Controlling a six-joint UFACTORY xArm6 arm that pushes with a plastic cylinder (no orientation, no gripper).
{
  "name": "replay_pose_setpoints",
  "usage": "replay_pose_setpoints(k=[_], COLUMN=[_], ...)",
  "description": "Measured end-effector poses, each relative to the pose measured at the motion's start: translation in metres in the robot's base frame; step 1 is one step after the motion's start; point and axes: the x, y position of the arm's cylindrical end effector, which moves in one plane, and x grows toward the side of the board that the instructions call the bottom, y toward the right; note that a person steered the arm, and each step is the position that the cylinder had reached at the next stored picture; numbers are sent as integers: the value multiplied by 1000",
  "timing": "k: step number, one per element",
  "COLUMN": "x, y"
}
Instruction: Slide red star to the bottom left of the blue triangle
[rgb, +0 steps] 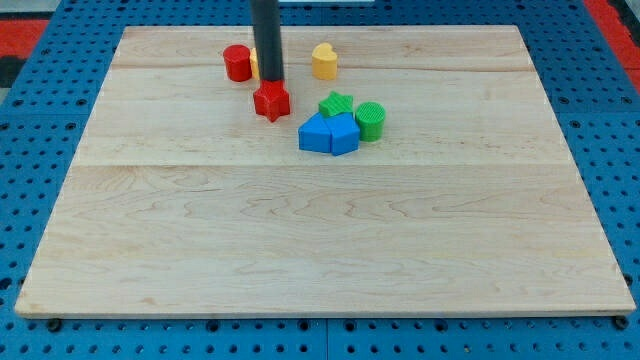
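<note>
The red star (271, 100) lies on the wooden board (320, 230) near the view's top, left of centre. My tip (271, 80) rests right at the star's top edge, touching or nearly touching it. The blue triangle (343, 133) sits to the star's lower right, pressed against a blue cube-like block (317, 134) on its right. The star is up and to the left of both blue blocks, with a small gap.
A green star (336, 104) and a green cylinder (370, 121) touch the blue blocks from the top and right. A red cylinder (237, 63) and a yellow heart-like block (324, 61) lie near the top edge. Another yellow block (254, 65) is mostly hidden behind the rod.
</note>
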Motion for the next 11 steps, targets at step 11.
replay_pose_setpoints(k=[11], x=[33], y=[18])
